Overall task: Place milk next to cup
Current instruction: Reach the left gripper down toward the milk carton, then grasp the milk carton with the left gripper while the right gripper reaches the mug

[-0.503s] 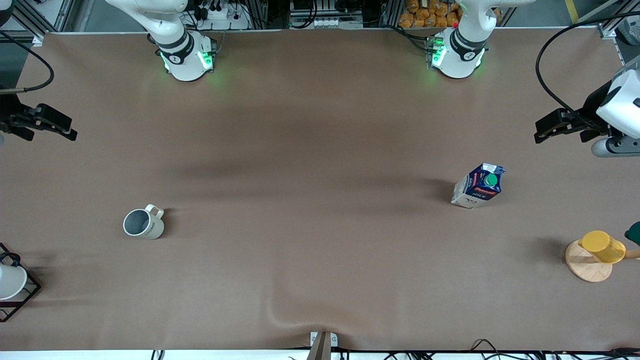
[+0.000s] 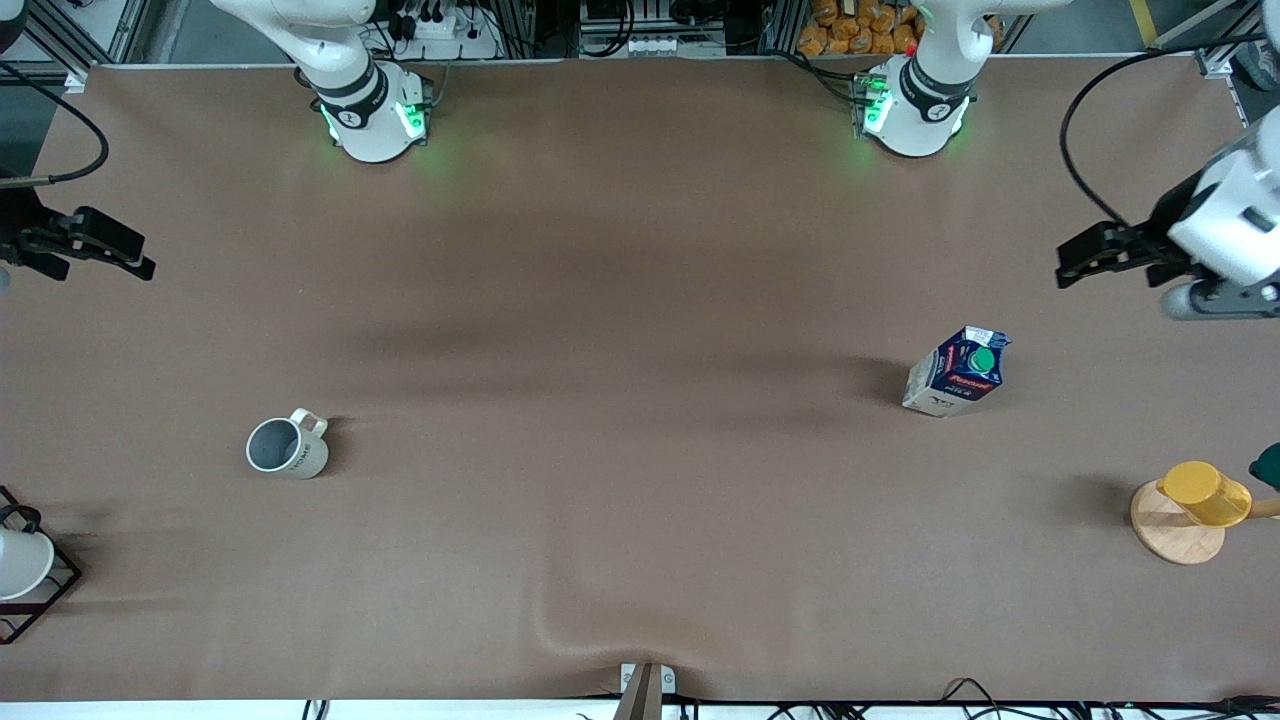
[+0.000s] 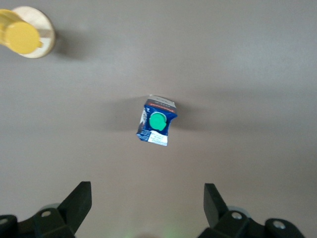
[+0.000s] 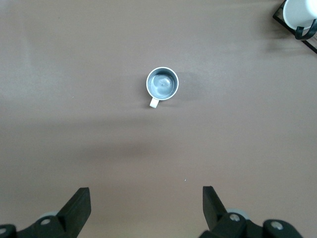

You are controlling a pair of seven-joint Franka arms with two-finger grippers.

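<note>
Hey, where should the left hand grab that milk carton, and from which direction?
Probably around the flat side walls of the milk carton, below the sloped top with the green cap, coming down from above. It stands upright with bare table around it. The left hand is open, up over its own end of the table.

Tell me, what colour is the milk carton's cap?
Green, on the milk; clearest in the left wrist view.

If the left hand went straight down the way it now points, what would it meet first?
Probably bare table. The left hand is open and high up; the milk stands a little ahead of that line. Depth is unclear.
</note>
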